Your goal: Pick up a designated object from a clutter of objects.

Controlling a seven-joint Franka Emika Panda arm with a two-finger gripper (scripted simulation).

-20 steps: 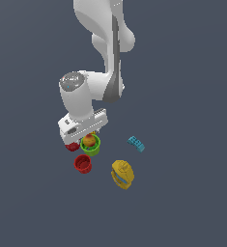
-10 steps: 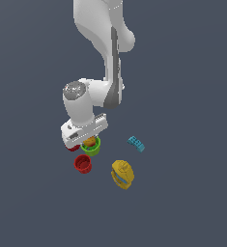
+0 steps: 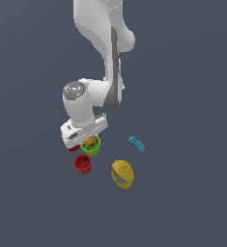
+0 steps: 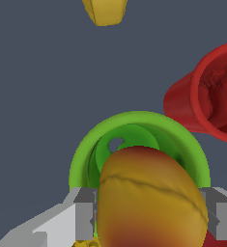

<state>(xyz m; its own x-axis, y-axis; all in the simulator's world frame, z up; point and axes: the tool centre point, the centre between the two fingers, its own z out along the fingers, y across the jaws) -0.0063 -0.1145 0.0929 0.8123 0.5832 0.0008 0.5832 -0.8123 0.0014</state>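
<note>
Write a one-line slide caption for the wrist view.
The tool straddles the orange-yellow fruit over the green cup, with the red cup nearby.

All I see around is a flat, plain slate-grey ground (image 3: 192, 202), evenly lit, with no walls

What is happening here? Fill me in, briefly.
A simulated Panda arm is going after the orange-yellow fruit ball. Its gripper is down over the ball, one finger on each side, right over the green cup. Whether the fingers press the ball cannot be told. The red cup, lumpy yellow toy and blue brick lie apart.
</note>
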